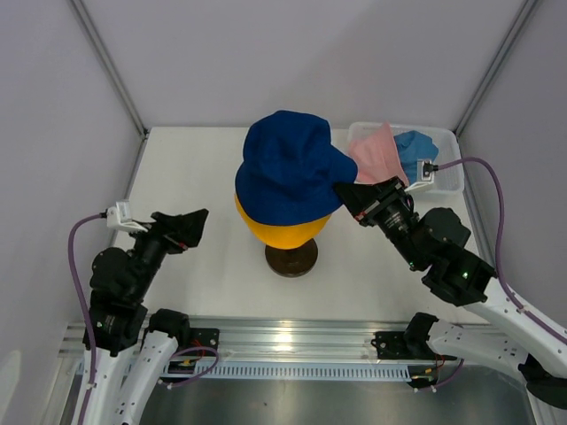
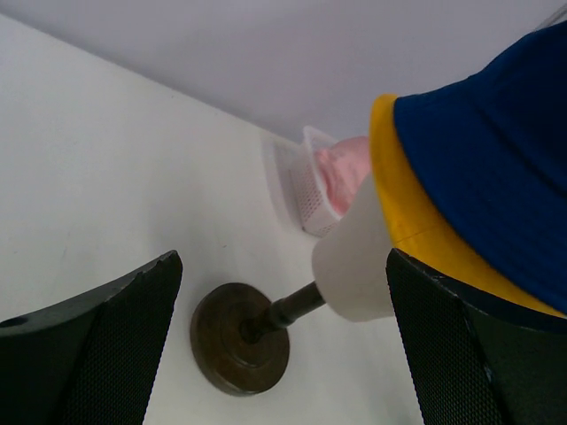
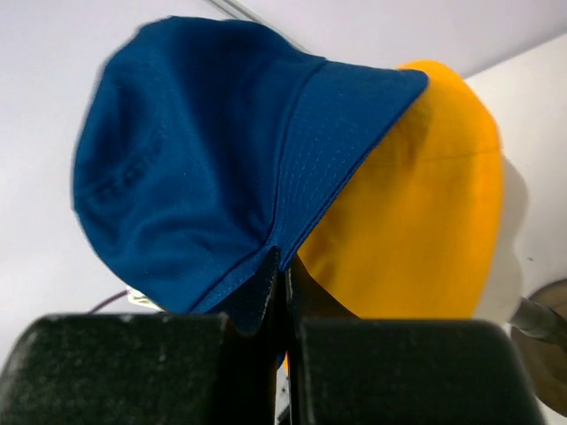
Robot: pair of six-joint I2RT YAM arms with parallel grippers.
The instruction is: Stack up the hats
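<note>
Right pincer (image 3: 282, 268) tight on navy hat (image 3: 190, 150)

The mannequin head (image 2: 354, 257) stands on its base (image 1: 291, 258) at the middle of the table (image 1: 195, 168); the lower hat (image 1: 279, 232) sits on it, the upper hat (image 1: 288, 168) over that; behind and to the right, the basket (image 1: 447, 186) holds 2 hats, the inner hat (image 1: 376, 150) left of the outer hat (image 1: 415, 146); the left gripper (image 1: 197, 226) lies left of the base, the right gripper (image 1: 341, 190) at the upper hat's right brim.

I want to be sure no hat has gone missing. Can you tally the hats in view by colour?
navy blue hat: 1
yellow hat: 1
pink hat: 1
sky blue hat: 1
Total: 4 hats
</note>
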